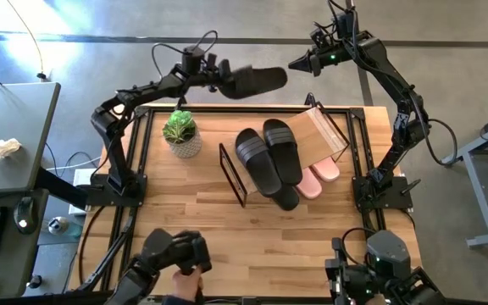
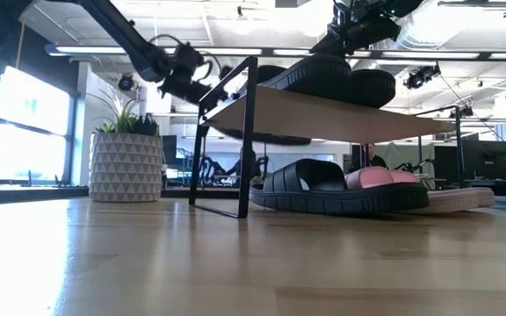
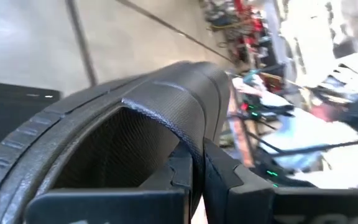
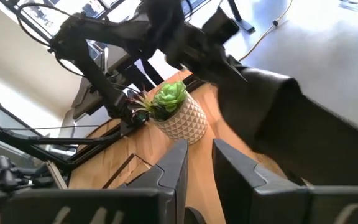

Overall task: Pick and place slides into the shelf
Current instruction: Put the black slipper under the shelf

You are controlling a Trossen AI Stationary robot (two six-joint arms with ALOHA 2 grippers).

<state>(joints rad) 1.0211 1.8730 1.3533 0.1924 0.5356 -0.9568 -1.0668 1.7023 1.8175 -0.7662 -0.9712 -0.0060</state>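
Slides were the story on this table, and from the near edge outward the wood [image 1: 252,246] lay bare until the shelf [image 1: 324,131] in the middle. Nearest sat the black pair [image 1: 269,157], lying side by side across the shelf's frame, long axes running from the near edge toward the far edge and leaning a little toward the left side. Tucked just beside them, under the tilted wood board, were the two pale pink slides [image 1: 318,180], only their ends poking out toward the near edge; that low spot looked like where finished pairs were being parked.

Further back, near the far-left corner, stood the potted plant [image 1: 181,134], well clear of the shelf.

Beyond the far edge came the action. The left gripper [image 1: 219,82] hung in the air with its jaws clamped tight on one more black slide [image 1: 257,81], pinching it at one end so the rest stuck out free. That slide's long axis ran roughly parallel to the far edge, its free end pointing toward the right side, a grip that probably left the sole clear to be laid down onto the shelf. The right gripper [image 1: 305,61] hovered past the far edge too, close to that slide's free end, jaws partly apart and holding nothing, seemingly waiting.
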